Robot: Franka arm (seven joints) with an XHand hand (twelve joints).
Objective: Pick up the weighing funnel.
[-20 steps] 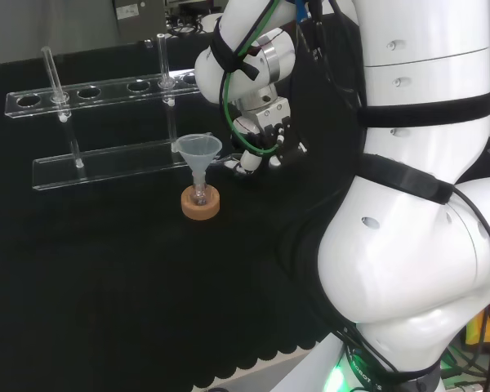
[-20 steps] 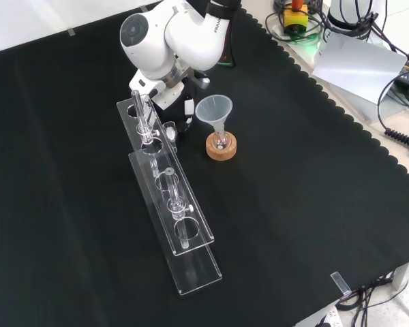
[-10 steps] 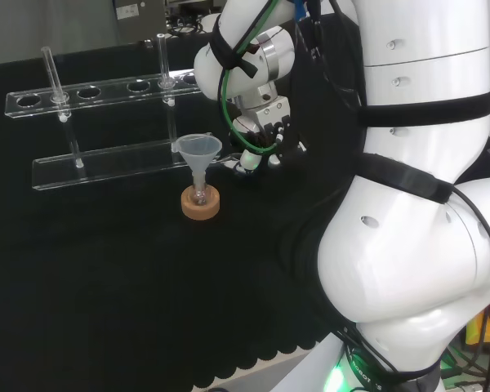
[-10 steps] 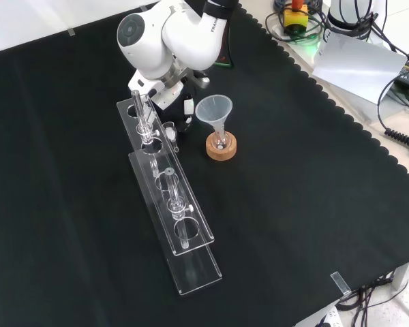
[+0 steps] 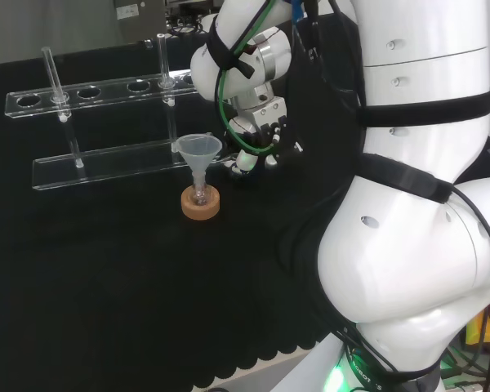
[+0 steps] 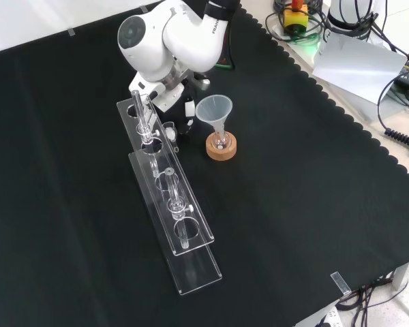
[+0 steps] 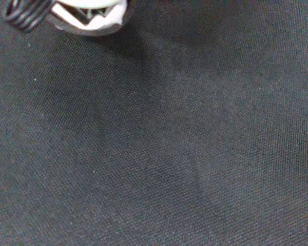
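One flask point(image 5: 199, 194): small, clear, seated on a cork ring point(image 5: 200, 206); contents too small to make out.
Funnel point(image 5: 198, 149): cone-shaped, mouth up, stem down in the flask.
Rack point(image 5: 106, 91): clear, long, just beside the cork ring, on the side toward the cloth's far edge in the head view.
Rack posts: two, upright in the rack.
Weighing funnel point(image 6: 169, 128): small clear piece, faint, lying on the cloth point(image 6: 293, 204) against the rack's end, between rack and hand.
Hand point(image 5: 257, 135): low over the cloth, pointing down, right of the funnel in the head view; in the front view tucked under the arm's white link point(image 6: 170, 37).
Contact: cannot tell whether the hand touches the weighing funnel.
Grip: open or closed cannot be told.
Wrist view: white part of the hand above bare cloth weave.
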